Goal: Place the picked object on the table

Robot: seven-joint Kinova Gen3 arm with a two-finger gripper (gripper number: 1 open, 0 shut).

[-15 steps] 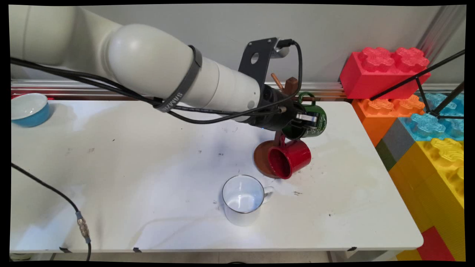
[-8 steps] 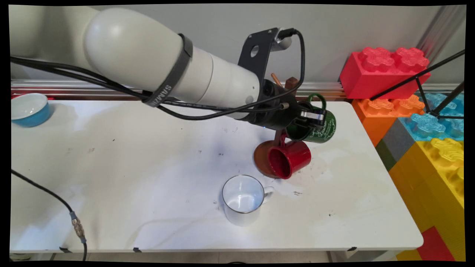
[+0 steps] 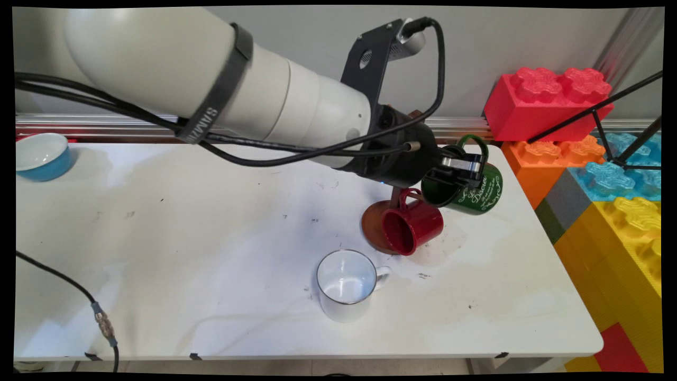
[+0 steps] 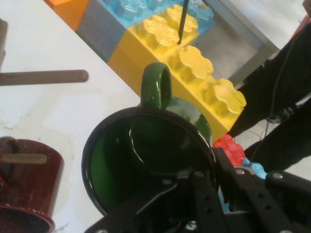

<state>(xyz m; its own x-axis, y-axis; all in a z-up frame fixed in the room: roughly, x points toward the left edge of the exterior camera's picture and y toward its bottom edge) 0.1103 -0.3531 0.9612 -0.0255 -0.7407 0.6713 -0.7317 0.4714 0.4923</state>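
From above, a scuffed white table (image 3: 211,238) runs to a grey wall, with big plastic building blocks (image 3: 550,100) stacked beyond the black two-finger gripper (image 3: 461,165). The gripper is clamped on the rim of a glossy green mug with white lettering (image 3: 473,190), held on its side clear of the table; since a second ago it has carried the mug away from the brown wooden mug stand (image 3: 376,225). A shiny red mug (image 3: 412,225) hangs below the hand, a white enamel mug (image 3: 346,284) stands nearer the camera. From the hand, the green mug (image 4: 146,165) fills the frame, handle up, one finger inside; the red mug (image 4: 26,187) sits left.
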